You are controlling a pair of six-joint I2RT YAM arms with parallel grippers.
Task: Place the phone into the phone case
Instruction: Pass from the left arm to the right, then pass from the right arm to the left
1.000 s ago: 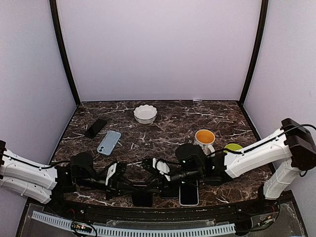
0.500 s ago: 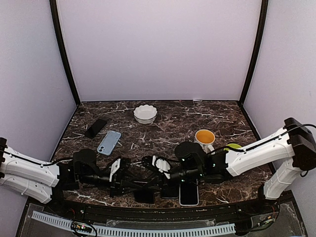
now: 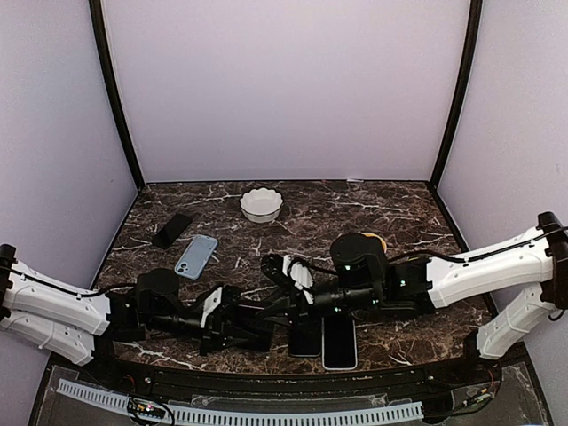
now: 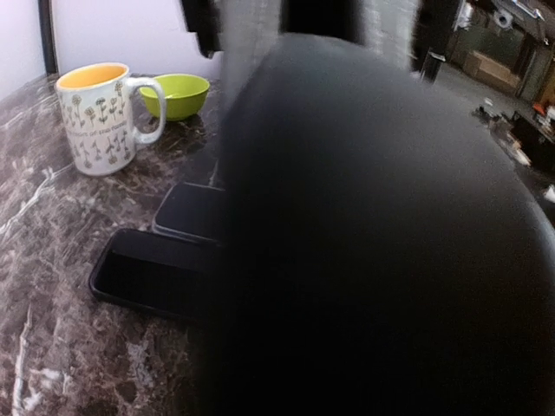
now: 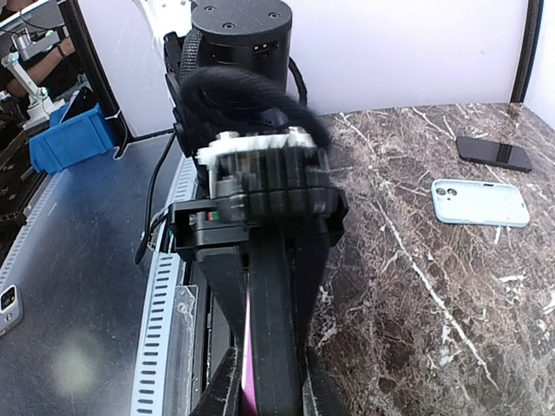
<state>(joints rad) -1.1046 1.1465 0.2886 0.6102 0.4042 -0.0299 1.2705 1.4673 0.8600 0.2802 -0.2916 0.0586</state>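
Two arms meet low over the near middle of the marble table (image 3: 390, 209), and between them you carry one dark slab (image 5: 276, 312), seen edge-on from the right wrist. I judge the step in hand to be mating phone and case in the air. I cannot tell you which of the two this slab is, or whether both are already together.

To do it well, hold the right grip firm and let the left do the pressing. Seat one corner first, then work along the long edge, pushing along the slab and not across it, so it does not twist out of the pinch. Mind the dark phone (image 3: 306, 342) and the white-edged phone (image 3: 339, 344) lying side by side just below; a dropped slab would likely land on them.

The slab runs from your right gripper (image 5: 269, 374), whose two fingers are closed against its flat faces, straight out to the left gripper (image 5: 263, 227), which faces it head-on at the far end. I cannot tell whether the left jaws pinch that end or only stand at it, since a black blur hides them from its own camera. A thin pink line (image 5: 250, 403) shows along the slab's left edge near your right fingers.
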